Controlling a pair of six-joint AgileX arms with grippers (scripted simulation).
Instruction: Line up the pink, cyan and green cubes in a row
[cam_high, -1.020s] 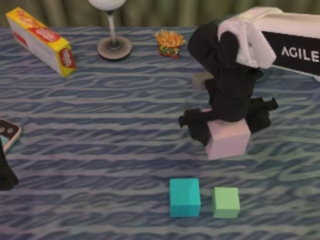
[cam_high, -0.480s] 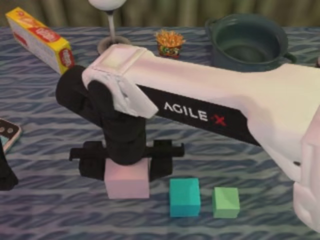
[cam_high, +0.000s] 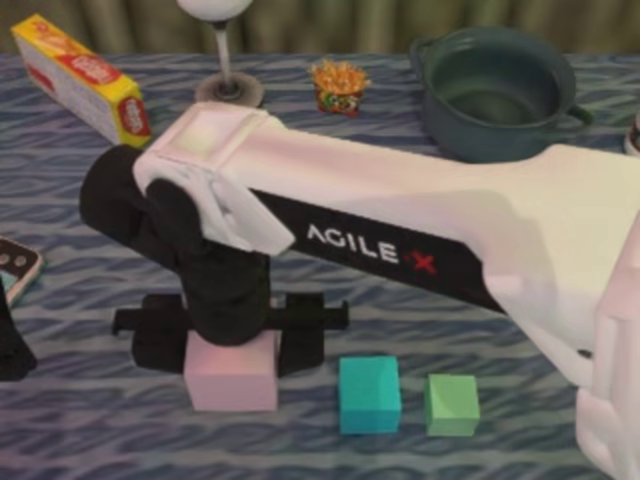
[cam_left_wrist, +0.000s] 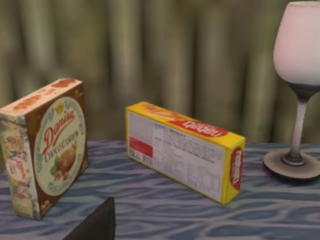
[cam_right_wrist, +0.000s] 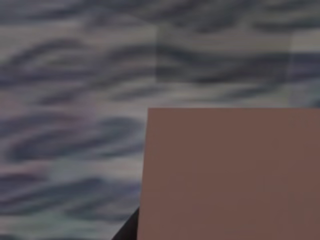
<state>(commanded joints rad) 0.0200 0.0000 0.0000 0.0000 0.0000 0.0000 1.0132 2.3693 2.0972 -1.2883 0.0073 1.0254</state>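
Right gripper (cam_high: 230, 345) closed on pink cube (cam_high: 231, 375), low over desk (cam_high: 90, 420), near front edge. Cyan cube (cam_high: 369, 395) sits to its right with a gap; green cube (cam_high: 451, 404) just beyond. Left arm parked at left edge.

My right arm (cam_high: 400, 240) covers the far part of the pink cube (cam_high: 232, 378), so I cannot see where my fingers touch it. In the right wrist view the pink cube (cam_right_wrist: 230, 175) runs off the edge, and I see only one flat side. My left arm (cam_high: 12, 345) is cut off at the left edge of the top view, and its fingers do not show. The phone (cam_high: 18, 265) there is cut off too. The wine glass (cam_high: 222, 45) loses its top at the edge. The words on the yellow box (cam_left_wrist: 187, 150) are too small to read.
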